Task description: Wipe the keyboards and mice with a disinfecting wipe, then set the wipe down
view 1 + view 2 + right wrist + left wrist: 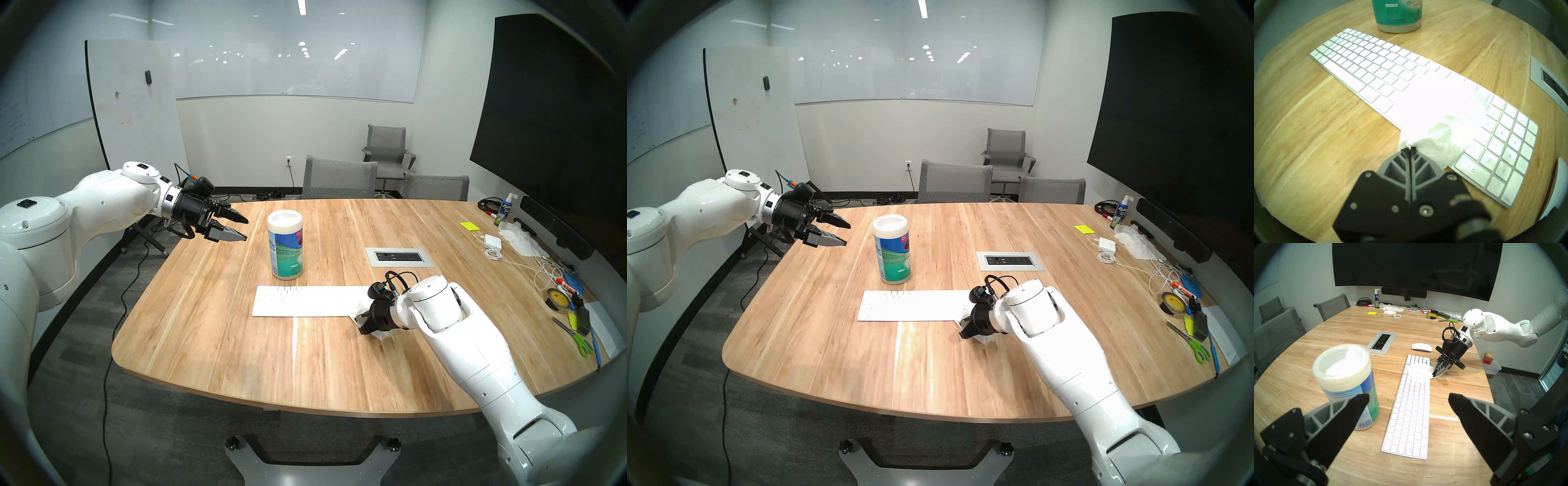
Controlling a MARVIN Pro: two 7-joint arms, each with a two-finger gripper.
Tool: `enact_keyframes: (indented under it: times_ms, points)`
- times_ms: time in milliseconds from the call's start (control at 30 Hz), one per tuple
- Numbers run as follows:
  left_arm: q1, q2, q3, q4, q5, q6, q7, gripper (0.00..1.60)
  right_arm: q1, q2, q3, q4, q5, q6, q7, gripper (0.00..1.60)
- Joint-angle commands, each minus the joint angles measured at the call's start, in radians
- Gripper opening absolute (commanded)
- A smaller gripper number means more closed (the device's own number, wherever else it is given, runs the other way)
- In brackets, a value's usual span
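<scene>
Here, right pincer (1410,149) clamping wipe (1437,108), on keyboard (1362,67)

On the table (210,339): 1 keyboard (1410,405), 1 mouse (1421,346), 1 wipe (1437,108), 1 wipes canister (285,244).

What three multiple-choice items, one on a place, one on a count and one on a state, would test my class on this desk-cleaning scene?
1. Where does the wipe lie?
A. on the keyboard, beside its number pad
B. on the mouse
C. inside the canister

2. How many keyboards are on the table?
A. three
B. two
C. one

3. How do the left gripper's jaws stand?
A. shut on the wipe
B. open, empty
C. shut on the canister

Answers:
1 A: the right wrist view shows it spread over the keys.
2 C: only one white slab shows.
3 B: the fingers are apart, in the air.
</scene>
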Motion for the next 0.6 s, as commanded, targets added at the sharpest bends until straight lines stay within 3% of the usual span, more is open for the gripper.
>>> enact_keyframes:
  times_ms: [0,567]
  points:
    - [-0.024,-0.001,-0.004,0.002,-0.009,0.001,0.001,1.6,0.029,-0.029,0.005,-0.019,0.006,0.003,-0.007,0.0]
    - [-0.025,-0.001,-0.002,0.002,-0.011,0.001,0.001,1.6,0.038,-0.069,-0.019,-0.009,0.0,0.009,-0.034,0.0]
